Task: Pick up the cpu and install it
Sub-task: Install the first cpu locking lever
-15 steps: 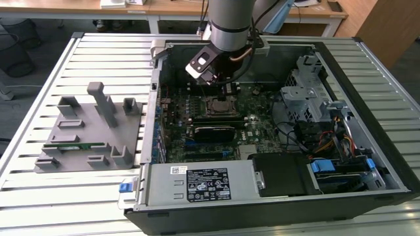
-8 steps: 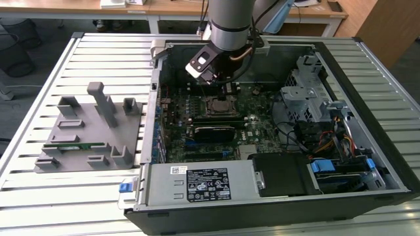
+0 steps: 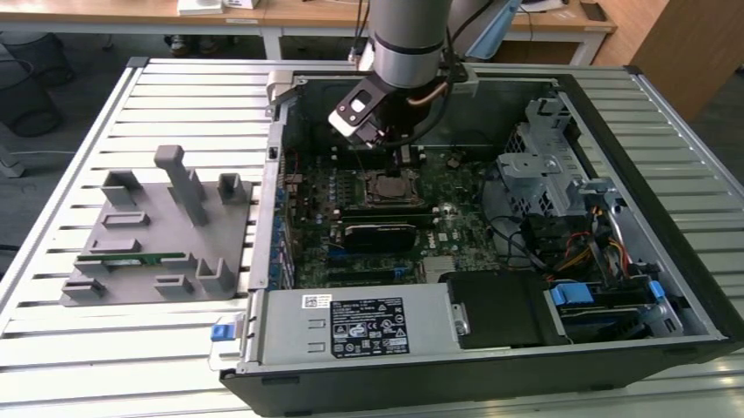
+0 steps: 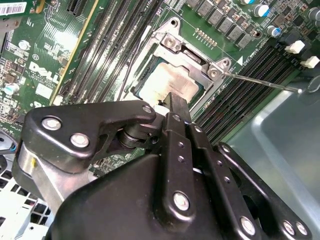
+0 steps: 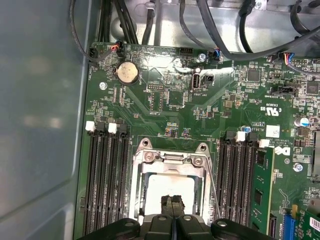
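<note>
silvery cpu [image 4: 170, 82] seated in socket (gripper [image 5: 172, 202] fingertips together above).

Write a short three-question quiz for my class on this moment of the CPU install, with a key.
1. True or false: the cpu lies inside the socket frame on the motherboard.
2. Multiple choice: in the exterior view, the grey fixture tray stands where? A) inside the computer case, B) on the slatted table toward the exterior view's left of the case, C) on top of the power supply.
3. Short answer: in the first wrist view, what flanks the socket frame on both sides?

Key
1. True; the gripper sits right over the chip's silvery top.
2. B.
3. Rows of black memory slots.
</note>
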### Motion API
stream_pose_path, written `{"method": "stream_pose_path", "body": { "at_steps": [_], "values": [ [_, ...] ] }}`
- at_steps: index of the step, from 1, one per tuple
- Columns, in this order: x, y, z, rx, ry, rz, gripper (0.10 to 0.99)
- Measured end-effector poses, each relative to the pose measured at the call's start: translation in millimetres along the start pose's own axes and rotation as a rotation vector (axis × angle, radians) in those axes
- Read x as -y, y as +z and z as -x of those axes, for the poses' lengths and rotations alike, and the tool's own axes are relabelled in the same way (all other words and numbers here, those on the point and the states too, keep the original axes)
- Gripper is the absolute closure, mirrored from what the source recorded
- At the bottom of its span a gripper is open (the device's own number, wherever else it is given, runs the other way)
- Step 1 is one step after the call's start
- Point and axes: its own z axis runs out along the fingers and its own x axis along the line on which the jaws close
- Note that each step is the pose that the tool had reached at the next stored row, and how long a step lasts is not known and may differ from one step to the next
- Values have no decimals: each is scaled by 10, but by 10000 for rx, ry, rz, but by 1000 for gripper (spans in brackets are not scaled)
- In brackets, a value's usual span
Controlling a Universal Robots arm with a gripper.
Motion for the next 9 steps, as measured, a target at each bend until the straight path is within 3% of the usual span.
{"method": "stream_pose_path", "body": {
  "at_steps": [9],
  "values": [
    [0,-26,0,-6,0,-1,980]
  ]
}}
